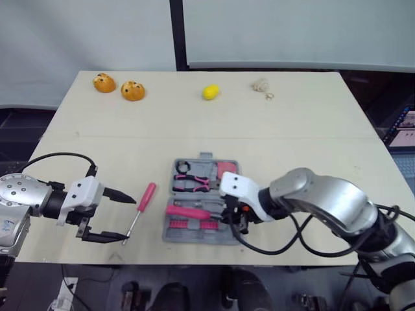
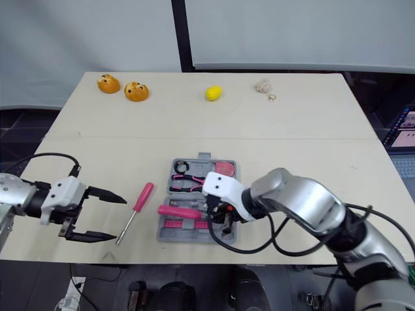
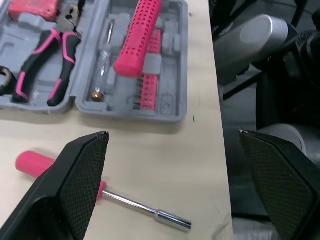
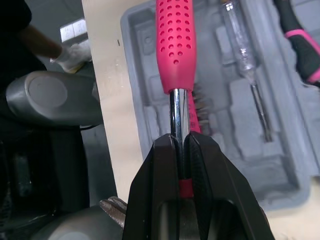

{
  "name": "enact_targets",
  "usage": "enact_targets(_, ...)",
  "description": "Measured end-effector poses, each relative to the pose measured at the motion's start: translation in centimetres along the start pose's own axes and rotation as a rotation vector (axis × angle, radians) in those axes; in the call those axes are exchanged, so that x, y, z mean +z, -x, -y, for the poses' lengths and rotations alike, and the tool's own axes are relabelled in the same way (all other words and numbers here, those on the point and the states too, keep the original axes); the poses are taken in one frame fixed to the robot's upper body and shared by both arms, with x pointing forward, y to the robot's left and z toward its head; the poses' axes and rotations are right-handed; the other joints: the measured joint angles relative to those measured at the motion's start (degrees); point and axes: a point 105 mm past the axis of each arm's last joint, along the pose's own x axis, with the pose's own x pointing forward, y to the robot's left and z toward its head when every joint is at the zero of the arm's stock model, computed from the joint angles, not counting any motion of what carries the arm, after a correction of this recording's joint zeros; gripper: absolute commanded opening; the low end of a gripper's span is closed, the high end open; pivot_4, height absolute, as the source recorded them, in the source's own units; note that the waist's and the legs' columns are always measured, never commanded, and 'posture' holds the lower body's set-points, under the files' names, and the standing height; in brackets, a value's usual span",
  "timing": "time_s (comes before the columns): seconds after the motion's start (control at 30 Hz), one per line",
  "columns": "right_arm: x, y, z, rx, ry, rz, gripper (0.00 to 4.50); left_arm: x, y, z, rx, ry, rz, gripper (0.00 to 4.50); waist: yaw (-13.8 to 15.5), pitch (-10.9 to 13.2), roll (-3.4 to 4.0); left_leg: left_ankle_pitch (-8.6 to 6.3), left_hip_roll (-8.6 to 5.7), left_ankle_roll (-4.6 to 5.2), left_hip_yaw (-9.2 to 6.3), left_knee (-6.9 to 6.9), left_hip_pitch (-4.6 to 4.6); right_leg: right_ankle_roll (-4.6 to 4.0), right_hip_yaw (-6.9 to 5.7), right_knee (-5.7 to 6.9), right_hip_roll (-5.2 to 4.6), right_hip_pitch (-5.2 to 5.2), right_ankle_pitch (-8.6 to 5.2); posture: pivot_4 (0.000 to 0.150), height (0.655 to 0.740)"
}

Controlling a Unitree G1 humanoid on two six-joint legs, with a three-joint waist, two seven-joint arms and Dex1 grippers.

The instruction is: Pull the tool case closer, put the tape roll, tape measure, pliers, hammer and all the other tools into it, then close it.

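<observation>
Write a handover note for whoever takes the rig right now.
Right gripper: shut on the hammer by its metal shaft, pink handle over the open tool case.
Left gripper: open, at the screwdriver lying on the table left of the case, not gripping.
Done: pliers, tape roll, tape measure in the case.
Left: seat hammer, load screwdriver, close case.

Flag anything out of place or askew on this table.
The pink hammer is held slanted across the open tool case, over the bit row, its steel shaft pinched by the right gripper. The pink screwdriver lies outside the case, on the table by the open left gripper.
</observation>
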Motion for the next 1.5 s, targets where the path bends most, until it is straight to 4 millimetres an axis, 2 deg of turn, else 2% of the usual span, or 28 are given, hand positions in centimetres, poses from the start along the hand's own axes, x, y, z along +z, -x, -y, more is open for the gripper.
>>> enact_targets(0.1, 0.6, -1.2, 0.8, -0.028, 0.029, -0.053, 0.07, -0.6, -0.2, -0.4, 0.006, -0.005, -0.015, 4.50, -0.1, 0.0, 0.00, 0.02, -0.02, -0.02, 0.00, 0.01, -0.02, 0.00, -0.01, 0.04, 0.00, -0.04, 0.00, 0.150, 0.7292)
enact_targets(0.27, -0.2, -2.1, 2.1, -0.072, 0.071, -0.155, 0.07, -1.5, -0.4, -0.7, 0.016, 0.007, -0.026, 4.50, -0.1, 0.0, 0.01, 0.06, -0.04, -0.10, 0.02, 0.02, -0.05, 0.05, -0.02, 0.12, 0.00, -0.04, 0.03, 0.150, 0.7292)
enact_targets(0.9, 0.5, -3.7, 2.9, -0.052, 0.154, -0.198, 0.07, -0.9, -1.3, -1.1, 0.040, -0.023, -0.005, 4.50, -0.3, 0.0, 0.01, 0.08, -0.03, -0.12, 0.03, 0.02, -0.03, 0.07, -0.02, 0.15, 0.00, -0.03, 0.04, 0.150, 0.7292)
enact_targets(1.0, 0.7, -3.7, 3.1, -0.058, 0.170, -0.190, 1.31, -0.8, -1.4, -1.1, 0.047, -0.016, 0.002, 4.50, -0.2, 0.0, 0.01, 0.08, -0.03, -0.12, 0.03, 0.02, -0.03, 0.07, -0.02, 0.16, 0.00, -0.03, 0.04, 0.150, 0.7292)
enact_targets(1.1, 0.8, -3.9, 3.2, -0.068, 0.210, -0.164, 2.77, -0.3, -1.6, -1.1, 0.044, -0.028, 0.010, 4.50, -0.2, 0.0, 0.01, 0.08, -0.04, -0.12, 0.03, 0.02, -0.04, 0.07, -0.02, 0.15, 0.00, -0.01, 0.04, 0.150, 0.7292)
enact_targets(1.13, 0.7, -3.9, 3.2, -0.071, 0.219, -0.157, 3.40, -0.3, -1.6, -1.1, 0.044, -0.027, 0.011, 4.50, -0.1, 0.0, 0.01, 0.08, -0.04, -0.12, 0.03, 0.02, -0.04, 0.08, -0.03, 0.15, 0.00, -0.01, 0.05, 0.150, 0.7292)
enact_targets(1.2, 0.6, -3.2, 3.3, -0.073, 0.202, -0.141, 4.29, -0.3, -1.6, -1.1, 0.044, -0.020, 0.013, 4.50, -0.1, 0.0, 0.01, 0.08, -0.04, -0.12, 0.03, 0.02, -0.05, 0.09, -0.03, 0.14, 0.00, -0.01, 0.05, 0.150, 0.7292)
enact_targets(1.33, 1.0, -1.5, 3.6, -0.079, 0.141, -0.031, 4.41, -0.2, -1.7, -1.1, 0.047, -0.009, 0.017, 4.50, 0.0, 0.0, -0.02, 0.07, -0.04, -0.11, 0.01, 0.03, -0.02, 0.10, -0.05, 0.12, 0.00, 0.05, 0.06, 0.150, 0.7292)
enact_targets(1.5, 1.4, -3.7, 3.1, -0.044, 0.086, 0.274, 4.41, 0.2, -1.7, -1.5, 0.057, -0.021, 0.032, 4.50, -0.1, 0.0, -0.05, 0.08, -0.04, -0.13, 0.07, 0.02, 0.00, 0.10, -0.02, 0.15, 0.02, 0.06, 0.06, 0.150, 0.7292)
